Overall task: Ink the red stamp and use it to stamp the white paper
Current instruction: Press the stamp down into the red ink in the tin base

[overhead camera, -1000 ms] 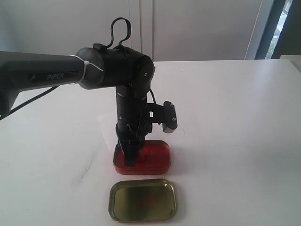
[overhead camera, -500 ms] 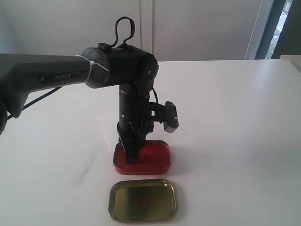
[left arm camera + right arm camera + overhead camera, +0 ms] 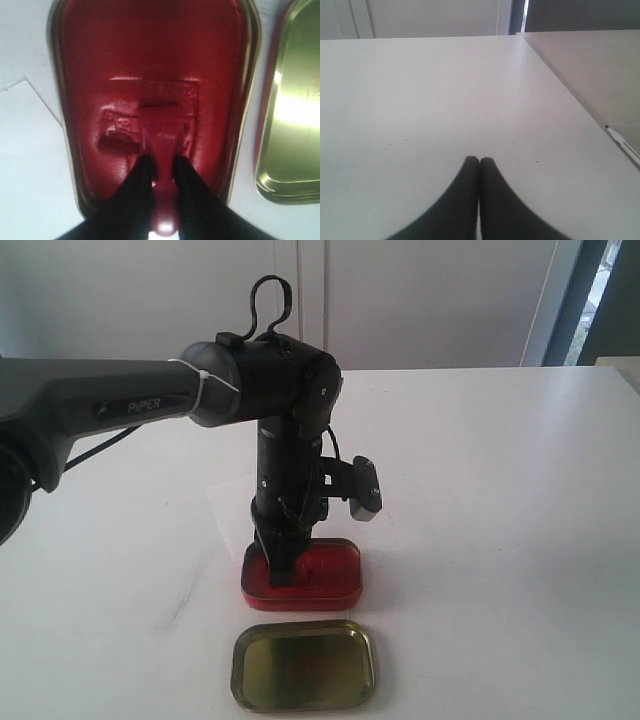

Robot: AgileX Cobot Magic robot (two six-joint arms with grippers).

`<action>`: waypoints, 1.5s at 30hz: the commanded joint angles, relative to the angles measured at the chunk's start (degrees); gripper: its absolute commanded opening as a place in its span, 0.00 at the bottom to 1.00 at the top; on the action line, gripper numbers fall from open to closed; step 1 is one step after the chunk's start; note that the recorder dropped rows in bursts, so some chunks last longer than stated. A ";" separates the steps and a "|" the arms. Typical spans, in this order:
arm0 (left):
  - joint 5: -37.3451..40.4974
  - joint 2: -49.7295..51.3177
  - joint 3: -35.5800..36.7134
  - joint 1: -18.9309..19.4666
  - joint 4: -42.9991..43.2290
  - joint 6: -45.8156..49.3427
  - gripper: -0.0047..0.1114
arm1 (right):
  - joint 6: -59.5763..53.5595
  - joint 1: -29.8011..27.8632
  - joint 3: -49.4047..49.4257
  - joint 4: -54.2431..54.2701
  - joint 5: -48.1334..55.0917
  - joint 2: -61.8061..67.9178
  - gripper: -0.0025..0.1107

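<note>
Below frame centre, the left gripper [image 3: 283, 576], clamped on the red stamp [image 3: 161, 131], could tilt it (right gripper [image 3: 479, 162] sits closed), inking unevenly.

A white counter [image 3: 500, 490] is carrying three things, all grouped toward its near edge, a little left of the middle. A red tin [image 3: 310, 598] with a red ink pad is sitting open on it. The tin's gold-coloured lid [image 3: 303, 666] is lying inside-up between the tin and the near edge, just apart from it. A white paper [image 3: 225, 508] is lying flat on the tin's far-left side, one edge meeting the tin's rim; whether it is slipping underneath cannot be told.
</note>
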 commanded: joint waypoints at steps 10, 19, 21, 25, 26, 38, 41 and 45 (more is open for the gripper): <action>2.21 -0.15 -2.31 0.06 0.64 -0.79 0.04 | 0.25 0.24 0.27 -0.07 -0.84 -0.25 0.02; 3.54 -2.99 -2.31 0.06 0.52 -1.47 0.04 | 0.25 0.24 0.27 -0.07 -0.84 -0.25 0.02; 3.51 -3.24 -2.31 0.06 0.52 -1.84 0.04 | 0.25 0.24 0.27 -0.07 -0.84 -0.25 0.02; 3.51 -3.98 -2.31 0.06 0.52 -2.09 0.04 | 0.25 0.24 0.27 -0.07 -0.84 -0.25 0.02; 3.51 -4.16 -2.31 0.06 0.40 -2.09 0.04 | 0.25 0.24 0.27 -0.07 -0.84 -0.25 0.02; 4.73 -5.51 -2.31 0.06 -1.12 -2.32 0.04 | 0.25 0.24 0.27 -0.18 -0.84 -0.25 0.02; 4.90 -5.51 -2.31 0.06 -1.12 -2.46 0.04 | 0.25 0.24 0.27 -0.18 -0.84 -0.25 0.02; 4.97 -5.51 -2.31 0.06 -1.26 -2.72 0.04 | 0.25 0.24 0.27 -0.18 -0.84 -0.25 0.02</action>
